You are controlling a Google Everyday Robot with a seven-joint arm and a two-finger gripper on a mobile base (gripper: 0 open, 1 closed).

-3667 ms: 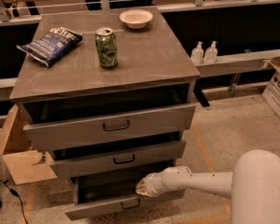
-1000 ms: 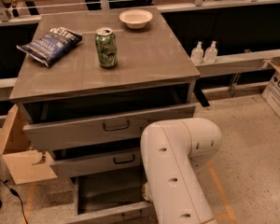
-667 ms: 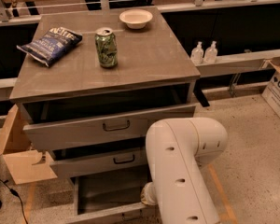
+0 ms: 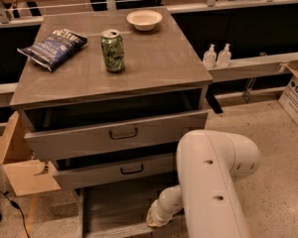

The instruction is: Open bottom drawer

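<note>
The grey cabinet [image 4: 109, 66] has three drawers, all pulled partly out. The bottom drawer [image 4: 114, 207] is the narrowest and sticks out furthest; I look down into its bare inside. Its front runs along the lower edge of the view, and its handle is hidden. My white arm [image 4: 213, 182] stands in front of the cabinet's right side. Its wrist reaches down and left to the gripper [image 4: 153, 221], which sits at the bottom drawer's front, right of centre, just above the view's edge.
On the cabinet top lie a blue chip bag [image 4: 52, 46], a green can [image 4: 112, 50] and a white bowl [image 4: 144, 19]. Two small bottles [image 4: 216, 56] stand on a ledge at the right. Cardboard boxes sit at the far right [image 4: 295, 95] and left [image 4: 15, 167].
The bottom drawer has slid further out toward me. My arm has swung from low at the right to a raised elbow, which has since shifted right, uncovering more of the drawer.
</note>
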